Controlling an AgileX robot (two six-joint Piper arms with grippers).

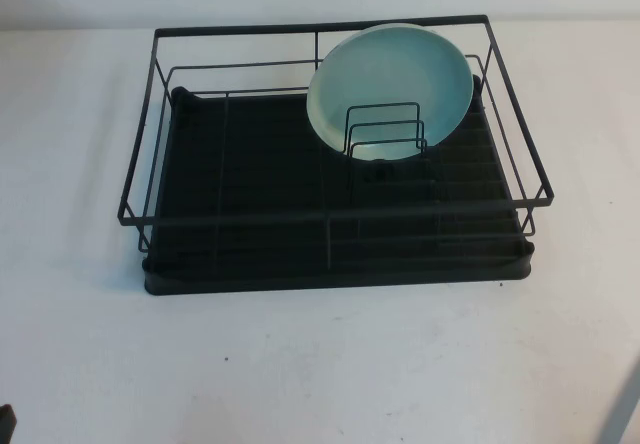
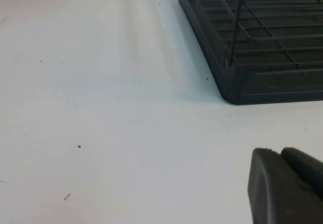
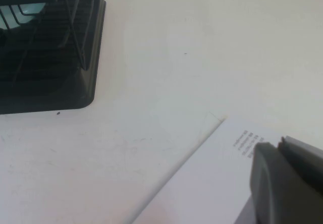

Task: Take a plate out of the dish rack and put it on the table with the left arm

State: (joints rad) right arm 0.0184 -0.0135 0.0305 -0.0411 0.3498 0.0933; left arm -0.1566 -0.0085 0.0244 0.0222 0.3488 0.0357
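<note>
The pale turquoise plate [image 1: 390, 84] stands on edge in the back right part of the black wire dish rack [image 1: 250, 264], leaning behind small upright dividers. A strip of the plate [image 3: 25, 9] also shows through the wires in the right wrist view. My left gripper [image 2: 280, 152] is shut and holds nothing. It hovers low over the white table [image 1: 320, 364], short of the near left corner of the rack [image 2: 262, 82]. My right gripper [image 3: 279, 142] is shut with nothing in it, off the rack's near right corner [image 3: 50, 82].
A white sheet with small print [image 3: 212, 183] lies on the table under the right gripper. A grey strip [image 1: 625, 414] crosses the bottom right corner of the high view. Bare table surrounds the rack.
</note>
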